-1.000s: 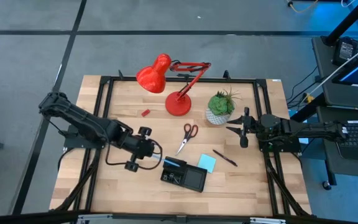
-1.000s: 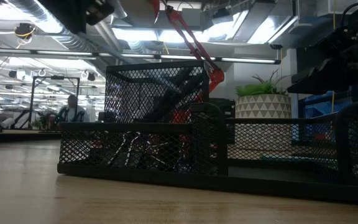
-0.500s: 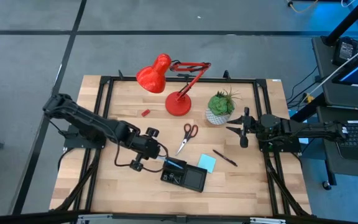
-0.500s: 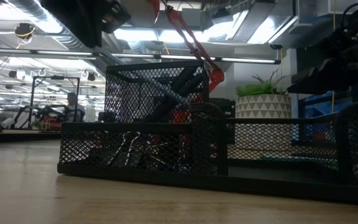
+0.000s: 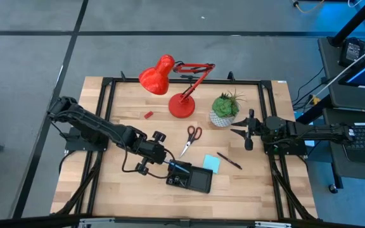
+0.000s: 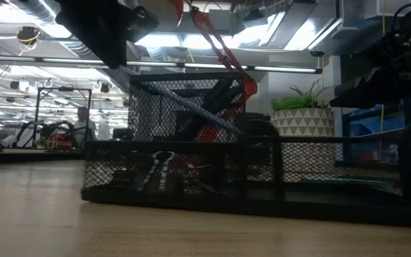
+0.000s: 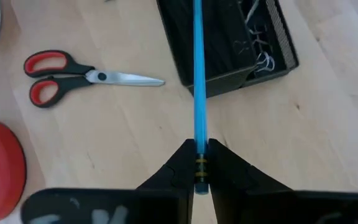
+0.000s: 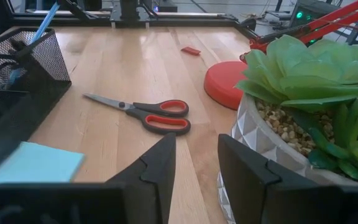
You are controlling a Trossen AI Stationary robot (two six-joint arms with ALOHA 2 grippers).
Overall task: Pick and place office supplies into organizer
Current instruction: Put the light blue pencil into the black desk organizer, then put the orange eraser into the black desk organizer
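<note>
Blue pen (image 7: 198, 81) sits pinched in the left gripper (image 7: 199, 163) fingers, its long axis pointing straight ahead into the black mesh organizer (image 5: 195, 181) just beyond. The right gripper (image 8: 196, 163), fingers narrowly parted, waits beside the plant (image 5: 224, 108) at the desk's right.

Black wire-mesh organizer (image 8: 23, 62), bright metal scissor blades (image 7: 126, 78), glossy red plastic handles, matt pale wooden table (image 5: 106, 190).

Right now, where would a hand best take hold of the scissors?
Probably at the pivot of the red-handled scissors, from straight above. They lie flat and nearly closed on bare table, so fingers could straddle the narrow neck between blades and handles.
</note>
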